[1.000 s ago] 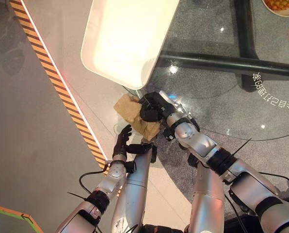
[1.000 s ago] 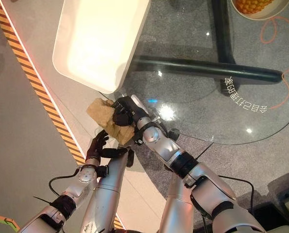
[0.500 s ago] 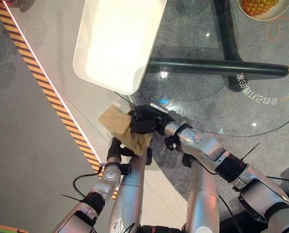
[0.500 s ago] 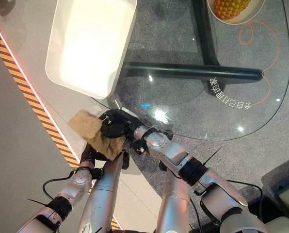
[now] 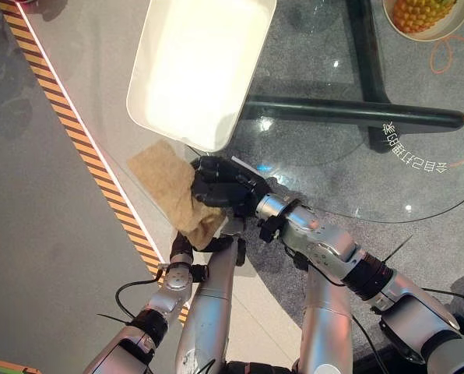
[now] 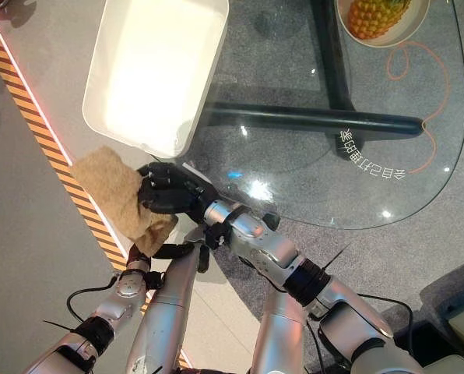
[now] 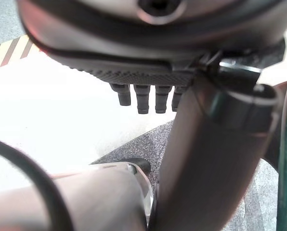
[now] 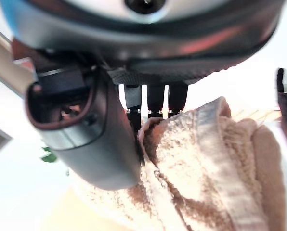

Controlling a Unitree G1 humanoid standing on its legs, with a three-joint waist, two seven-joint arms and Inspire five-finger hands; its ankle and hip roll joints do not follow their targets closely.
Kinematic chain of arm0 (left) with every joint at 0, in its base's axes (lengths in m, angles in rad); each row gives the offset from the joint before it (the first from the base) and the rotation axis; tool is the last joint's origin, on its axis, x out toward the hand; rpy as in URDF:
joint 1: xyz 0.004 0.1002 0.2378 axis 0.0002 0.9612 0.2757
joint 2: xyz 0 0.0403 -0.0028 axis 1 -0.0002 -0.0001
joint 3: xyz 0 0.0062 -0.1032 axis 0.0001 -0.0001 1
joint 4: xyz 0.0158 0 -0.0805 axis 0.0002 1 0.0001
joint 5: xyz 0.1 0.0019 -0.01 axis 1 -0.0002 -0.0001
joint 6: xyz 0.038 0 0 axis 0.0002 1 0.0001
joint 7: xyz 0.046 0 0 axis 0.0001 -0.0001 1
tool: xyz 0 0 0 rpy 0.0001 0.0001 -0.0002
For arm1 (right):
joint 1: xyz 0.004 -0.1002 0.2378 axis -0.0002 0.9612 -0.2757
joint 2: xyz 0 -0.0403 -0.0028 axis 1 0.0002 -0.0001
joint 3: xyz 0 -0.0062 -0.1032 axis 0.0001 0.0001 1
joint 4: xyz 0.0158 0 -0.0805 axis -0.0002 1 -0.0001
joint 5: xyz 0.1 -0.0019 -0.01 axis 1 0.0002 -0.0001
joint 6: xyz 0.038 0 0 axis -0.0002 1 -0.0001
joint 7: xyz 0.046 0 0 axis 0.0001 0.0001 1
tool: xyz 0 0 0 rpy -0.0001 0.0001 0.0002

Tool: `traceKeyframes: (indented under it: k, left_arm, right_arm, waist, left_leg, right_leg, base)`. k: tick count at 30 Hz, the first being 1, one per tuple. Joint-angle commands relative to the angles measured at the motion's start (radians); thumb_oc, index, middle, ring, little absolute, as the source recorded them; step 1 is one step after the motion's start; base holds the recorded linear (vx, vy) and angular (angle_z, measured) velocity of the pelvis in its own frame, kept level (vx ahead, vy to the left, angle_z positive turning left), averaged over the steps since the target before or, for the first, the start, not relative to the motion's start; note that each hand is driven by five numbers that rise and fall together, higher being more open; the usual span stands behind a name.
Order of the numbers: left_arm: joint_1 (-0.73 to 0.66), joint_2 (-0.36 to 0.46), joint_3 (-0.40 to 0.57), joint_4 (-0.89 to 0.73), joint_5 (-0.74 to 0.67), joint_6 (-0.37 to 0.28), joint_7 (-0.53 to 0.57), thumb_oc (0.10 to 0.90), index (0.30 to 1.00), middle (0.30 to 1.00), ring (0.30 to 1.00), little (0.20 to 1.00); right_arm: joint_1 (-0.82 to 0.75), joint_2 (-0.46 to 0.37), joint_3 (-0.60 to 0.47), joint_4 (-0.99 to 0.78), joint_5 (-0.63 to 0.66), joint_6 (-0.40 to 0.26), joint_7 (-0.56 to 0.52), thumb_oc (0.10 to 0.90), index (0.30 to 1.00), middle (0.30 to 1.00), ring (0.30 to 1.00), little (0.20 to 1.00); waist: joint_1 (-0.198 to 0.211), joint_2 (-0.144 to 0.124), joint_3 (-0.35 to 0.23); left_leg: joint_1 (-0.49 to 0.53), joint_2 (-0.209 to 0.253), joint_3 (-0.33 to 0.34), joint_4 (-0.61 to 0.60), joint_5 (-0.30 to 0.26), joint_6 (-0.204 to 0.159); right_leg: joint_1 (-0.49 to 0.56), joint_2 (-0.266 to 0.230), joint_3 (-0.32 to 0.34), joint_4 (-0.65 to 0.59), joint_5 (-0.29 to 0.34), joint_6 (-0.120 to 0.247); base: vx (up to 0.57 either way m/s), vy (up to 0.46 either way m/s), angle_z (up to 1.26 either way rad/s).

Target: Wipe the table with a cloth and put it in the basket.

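Right robot hand [image 5: 220, 187]: I've got it clamped on the tan cloth [image 5: 166, 187], fingers curled round a bunched fold; my right wrist view shows the terry pressed against the thumb.
Cloth: hanging off the near-left edge of the glass surface [image 5: 356, 167], over the floor [image 5: 37, 234], just below the basket's near corner.
Change: over the last second the right robot hand has lifted the cloth, mostly straight up toward the camera; the camera shifted too.
Meaning: wiping looks still to come to me; I'm lifting the cloth to bring it onto the glass.
Left robot hand [image 6: 135, 257]: low under the cloth, holding nothing, fingers loose.
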Motion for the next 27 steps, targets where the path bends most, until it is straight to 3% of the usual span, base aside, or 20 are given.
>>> traceKeyframes:
  k: [1, 10, 17, 22, 24, 27]
  left_arm:
    - [0.155, -0.013, -0.033, -0.028, 0.003, -0.013, 0.017, 0.800, 0.900, 0.900, 0.900, 0.900]
    - [0.185, -0.006, 0.008, -0.014, -0.002, -0.030, 0.006, 0.800, 0.900, 0.900, 0.900, 0.900]
    - [0.230, -0.004, 0.055, -0.015, -0.005, -0.048, 0.002, 0.800, 0.900, 0.900, 0.900, 0.900]
    - [0.250, -0.012, 0.077, -0.016, -0.007, -0.055, 0.011, 0.800, 0.900, 0.900, 0.900, 0.900]
    - [0.256, -0.009, 0.090, -0.012, -0.011, -0.059, 0.011, 0.800, 0.900, 0.900, 0.900, 0.900]
    - [0.264, -0.010, 0.104, -0.012, -0.010, -0.062, 0.016, 0.800, 0.900, 0.900, 0.900, 0.900]
  right_arm:
    - [0.007, 0.105, -0.066, -0.279, 0.040, -0.141, 0.037, 0.100, 0.300, 0.300, 0.300, 0.200]
    - [0.056, 0.030, -0.207, -0.318, -0.156, -0.192, -0.136, 0.100, 0.300, 0.300, 0.300, 0.200]
    - [0.175, -0.039, -0.368, -0.349, -0.268, -0.290, -0.292, 0.100, 0.300, 0.300, 0.300, 0.200]
    - [0.253, -0.059, -0.457, -0.352, -0.433, -0.330, -0.482, 0.100, 0.300, 0.300, 0.300, 0.200]
    - [0.286, -0.065, -0.494, -0.332, -0.536, -0.319, -0.616, 0.100, 0.300, 0.300, 0.300, 0.200]
    - [0.306, -0.104, -0.532, -0.284, -0.701, -0.250, -0.814, 0.100, 0.300, 0.300, 0.300, 0.200]
  waist:
    - [0.006, 0.044, -0.020]
    - [-0.021, 0.033, -0.020]
    - [-0.056, 0.007, -0.020]
    - [-0.077, -0.008, -0.020]
    - [-0.087, -0.016, -0.020]
    - [-0.092, -0.023, -0.020]
  left_leg:
    - [0.069, 0.014, 0.094, 0.025, -0.115, 0.037]
    - [0.077, 0.024, 0.106, 0.032, -0.129, 0.042]
    - [0.075, 0.039, 0.120, 0.036, -0.143, 0.045]
    - [0.071, 0.046, 0.127, 0.037, -0.150, 0.048]
    - [0.072, 0.048, 0.127, 0.038, -0.155, 0.047]
    - [0.067, 0.050, 0.124, 0.039, -0.160, 0.051]
  right_leg:
    - [-0.019, 0.030, 0.027, -0.034, 0.062, 0.056]
    - [-0.020, 0.035, 0.043, -0.027, 0.062, 0.057]
    - [-0.019, 0.054, 0.056, -0.029, 0.059, 0.056]
    - [-0.020, 0.070, 0.065, -0.034, 0.059, 0.055]
    - [-0.016, 0.078, 0.069, -0.036, 0.056, 0.057]
    - [-0.016, 0.084, 0.073, -0.042, 0.056, 0.058]
  base:
    - [0.00, 0.000, 0.00]
    - [0.00, 0.000, 0.00]
    - [0.01, 0.002, -0.11]
    - [0.01, 0.004, -0.11]
    - [0.02, -0.005, -0.19]
    - [0.01, -0.001, -0.12]
